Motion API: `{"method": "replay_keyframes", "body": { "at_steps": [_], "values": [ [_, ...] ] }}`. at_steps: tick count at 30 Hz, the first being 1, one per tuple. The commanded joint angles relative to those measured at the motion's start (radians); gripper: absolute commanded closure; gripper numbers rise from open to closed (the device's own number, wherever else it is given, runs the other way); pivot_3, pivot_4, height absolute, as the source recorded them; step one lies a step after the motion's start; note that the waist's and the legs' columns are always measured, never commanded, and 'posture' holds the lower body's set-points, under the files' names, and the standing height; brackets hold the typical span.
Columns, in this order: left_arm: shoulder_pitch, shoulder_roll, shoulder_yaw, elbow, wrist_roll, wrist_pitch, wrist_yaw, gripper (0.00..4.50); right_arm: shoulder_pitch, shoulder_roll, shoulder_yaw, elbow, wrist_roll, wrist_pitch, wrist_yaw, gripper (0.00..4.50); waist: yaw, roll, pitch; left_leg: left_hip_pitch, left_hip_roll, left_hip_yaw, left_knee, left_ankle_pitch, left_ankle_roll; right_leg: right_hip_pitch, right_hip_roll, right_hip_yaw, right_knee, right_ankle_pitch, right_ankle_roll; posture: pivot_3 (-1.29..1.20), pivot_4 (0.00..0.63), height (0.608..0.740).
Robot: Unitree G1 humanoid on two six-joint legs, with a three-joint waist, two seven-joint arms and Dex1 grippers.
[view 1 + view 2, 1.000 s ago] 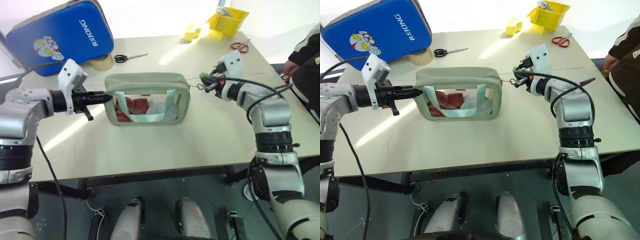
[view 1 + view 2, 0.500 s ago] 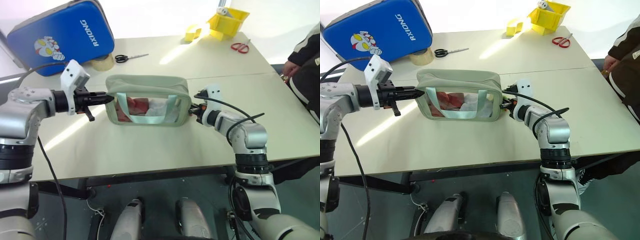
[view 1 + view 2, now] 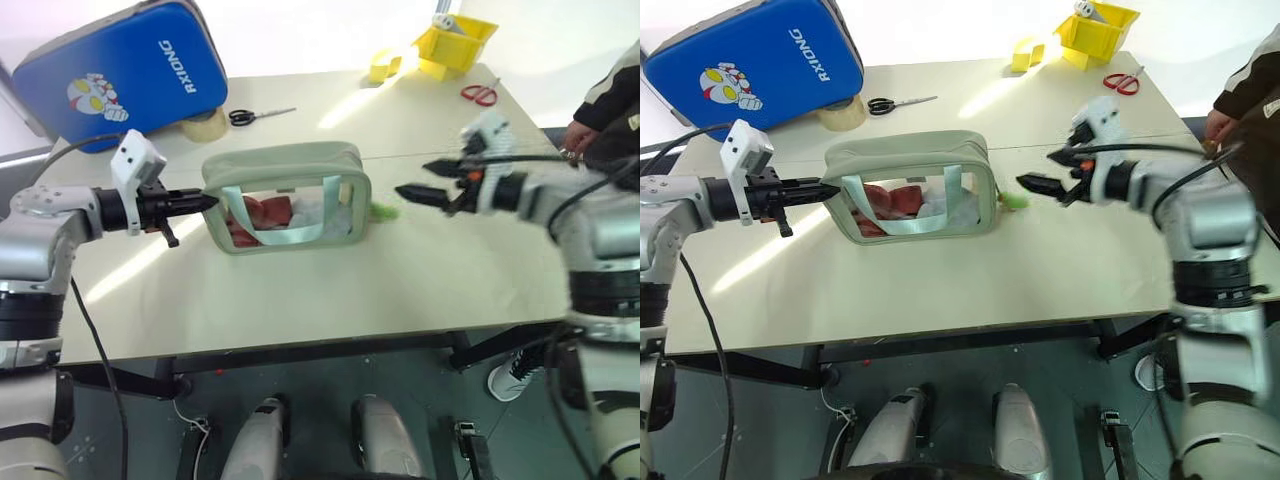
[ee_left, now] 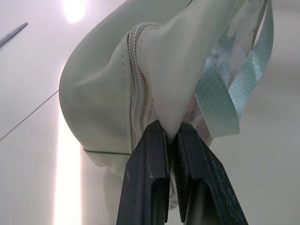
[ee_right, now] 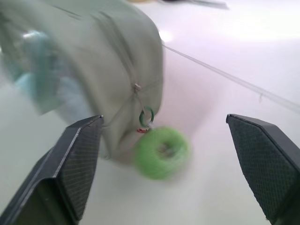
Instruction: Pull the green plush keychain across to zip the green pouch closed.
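The green pouch (image 3: 285, 195) stands on the table with pink and white contents showing through its clear front. My left gripper (image 4: 171, 133) is shut on the fabric tab at the pouch's left end, beside the zip. At the pouch's right end the green plush keychain (image 5: 161, 152) hangs from the zip pull by a small ring and rests by the table (image 3: 383, 211). My right gripper (image 3: 418, 180) hovers open a short way right of the keychain, with nothing between its fingers (image 5: 77, 154).
A big blue cartoon case (image 3: 120, 70), a tape roll (image 3: 205, 125) and black scissors (image 3: 260, 115) lie at the back left. A yellow bin (image 3: 455, 40) and red scissors (image 3: 480, 93) sit at the back right. A person (image 3: 610, 110) stands at the right edge.
My right gripper has opened, let go of the keychain and drawn back up and to the right. The keychain now rests by the pouch's right end. The left gripper keeps its grip.
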Motion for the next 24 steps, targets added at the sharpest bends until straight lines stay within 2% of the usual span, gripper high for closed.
{"method": "replay_keyframes", "body": {
  "at_steps": [1, 3, 5, 11, 17, 21, 24],
  "values": [
    [-0.019, 0.025, 0.026, 0.021, 0.015, -0.021, -0.01, 4.5, -0.075, -0.058, 0.037, 0.016, 0.02, -0.084, 0.2, 0.03, -0.001, 0.0, 0.0, 0.0, 0.001, 0.0, 0.0, 0.0, 0.0, 0.0, 0.0, 0.0, 0.0, 0.0, 0.0, 0.0, 0.15, 0.74],
    [-0.028, 0.027, 0.032, 0.007, -0.004, -0.003, -0.022, 3.71, -0.101, -0.055, 0.058, 0.01, 0.015, -0.1, 0.236, 0.0, -0.001, 0.0, 0.0, 0.0, 0.001, 0.0, 0.0, 0.0, 0.0, 0.0, 0.001, 0.0, 0.0, 0.0, 0.0, 0.0, 0.15, 0.74],
    [-0.038, 0.035, 0.04, -0.017, -0.027, 0.027, -0.038, 3.16, -0.111, -0.039, 0.073, -0.002, 0.013, -0.105, 0.247, 0.0, 0.001, 0.0, 0.0, 0.0, 0.001, 0.0, 0.0, 0.0, 0.0, 0.0, 0.001, 0.0, -0.001, 0.0, 0.0, 0.0, 0.15, 0.74],
    [-0.116, 0.116, 0.066, -0.042, -0.061, 0.117, -0.072, 0.07, -0.101, -0.022, 0.092, -0.049, 0.025, -0.094, 0.278, 0.0, 0.006, 0.0, 0.0, -0.002, 0.001, -0.001, 0.0, 0.0, 0.0, 0.0, 0.0, 0.0, -0.001, 0.0, 0.0, 0.0, 0.15, 0.74],
    [-0.19, 0.251, 0.057, -0.04, -0.039, 0.131, -0.14, 0.02, -0.164, -0.037, 0.091, -0.014, 0.013, -0.105, 0.318, 0.0, 0.003, 0.0, 0.0, -0.001, 0.0, 0.0, 0.0, 0.0, 0.0, 0.0, 0.0, 0.0, -0.002, 0.0, 0.0, 0.0, 0.15, 0.74],
    [-0.206, 0.264, 0.073, -0.033, -0.049, 0.158, -0.121, 0.02, -0.179, -0.019, 0.086, -0.012, 0.013, -0.101, 0.301, 0.0, 0.003, 0.0, 0.0, -0.001, 0.001, 0.0, -0.001, 0.0, 0.0, 0.0, 0.0, 0.0, -0.002, 0.0, 0.0, 0.0, 0.15, 0.74],
    [-0.141, 0.269, 0.091, -0.071, -0.03, 0.113, -0.102, 0.02, -0.172, 0.002, 0.083, -0.021, 0.012, -0.096, 0.271, 0.0, 0.001, 0.0, 0.0, -0.001, 0.0, 0.0, -0.001, 0.0, 0.0, 0.0, 0.0, 0.0, -0.002, 0.0, 0.0, 0.0, 0.15, 0.74]
  ]
}}
